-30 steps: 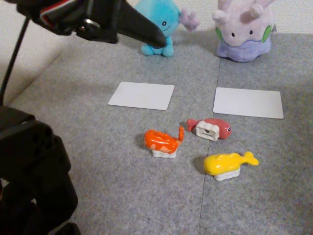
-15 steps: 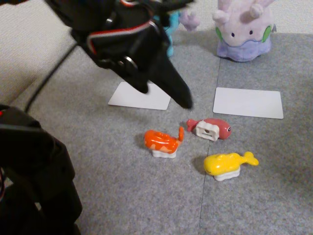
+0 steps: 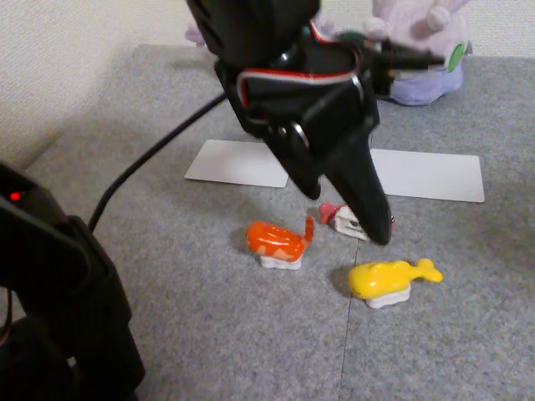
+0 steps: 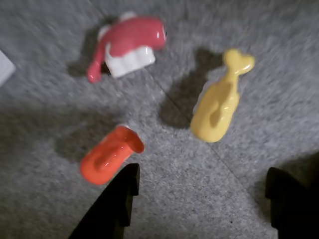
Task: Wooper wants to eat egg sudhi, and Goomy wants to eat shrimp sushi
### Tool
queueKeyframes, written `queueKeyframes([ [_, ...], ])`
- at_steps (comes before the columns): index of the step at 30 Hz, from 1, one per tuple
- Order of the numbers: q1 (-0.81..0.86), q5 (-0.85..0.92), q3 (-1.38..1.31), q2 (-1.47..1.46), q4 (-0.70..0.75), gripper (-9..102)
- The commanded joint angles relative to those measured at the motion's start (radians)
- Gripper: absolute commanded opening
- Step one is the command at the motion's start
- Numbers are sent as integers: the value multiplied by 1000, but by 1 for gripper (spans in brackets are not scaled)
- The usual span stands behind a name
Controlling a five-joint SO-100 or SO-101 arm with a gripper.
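Gripper (image 4: 202,191) is hanging over the gray mat (image 3: 209,334) with fingers spread apart, holding nothing. In the wrist view the yellow egg sushi (image 4: 218,105) is lying just ahead of the gap, the orange shrimp sushi (image 4: 110,156) near the left fingertip, not touching. In the fixed view the egg sushi (image 3: 386,281) is sitting just below the black fingertip, the shrimp sushi (image 3: 277,242) to its left. Lilac plush (image 3: 422,33) is sitting at the back, partly hidden by the arm.

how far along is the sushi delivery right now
Nothing delivered yet: egg sushi, shrimp sushi and the pinkish-red piece all sit on the grey mat, and both white cards are bare. In hand: the gripper hovers above the pieces, jaws open and empty. Both deliveries remain.
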State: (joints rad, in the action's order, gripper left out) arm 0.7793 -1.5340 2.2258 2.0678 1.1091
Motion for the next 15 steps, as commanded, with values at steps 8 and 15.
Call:
queueKeyframes([
  [8,75,9,-46,-176,-127,30],
  [15,81,8,-46,-230,-195,30],
])
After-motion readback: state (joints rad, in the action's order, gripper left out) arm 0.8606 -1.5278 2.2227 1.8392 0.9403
